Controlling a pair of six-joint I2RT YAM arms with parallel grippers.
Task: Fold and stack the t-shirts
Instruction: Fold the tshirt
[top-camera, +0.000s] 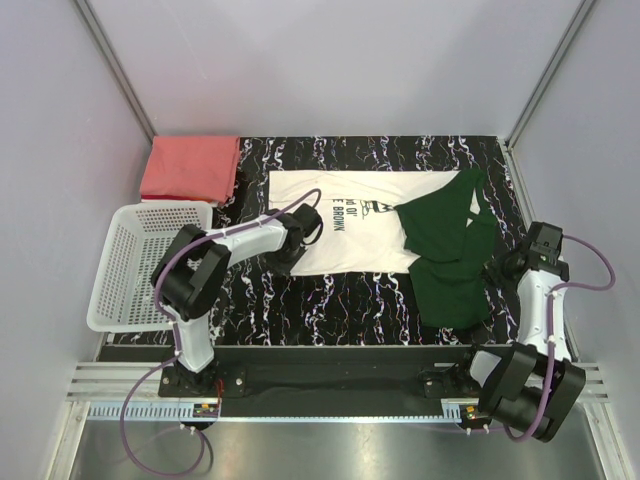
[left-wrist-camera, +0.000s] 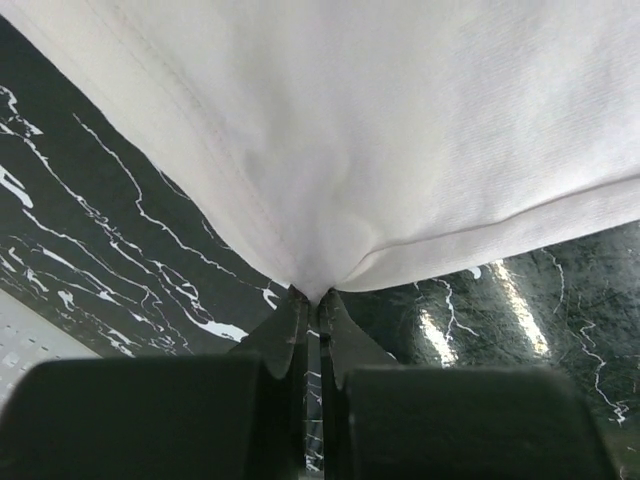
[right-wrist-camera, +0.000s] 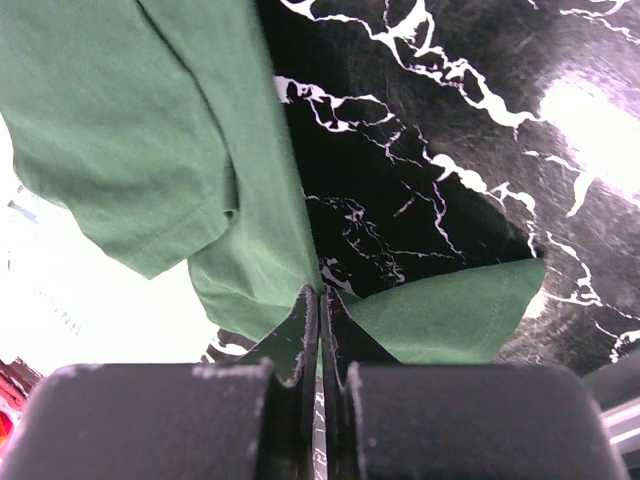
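Soft matt cloth on the cream-white t-shirt (top-camera: 360, 250), green parts alike. The salmon-red t-shirt (top-camera: 190, 168) is matt too. Glossy black marbled table (top-camera: 330, 300), catching glare. White plastic mesh basket (top-camera: 125, 265).

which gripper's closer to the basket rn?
Left. The left gripper, shut on the hem of the white shirt, sits just right of the basket; the right gripper holds the green part at the opposite side of the table.
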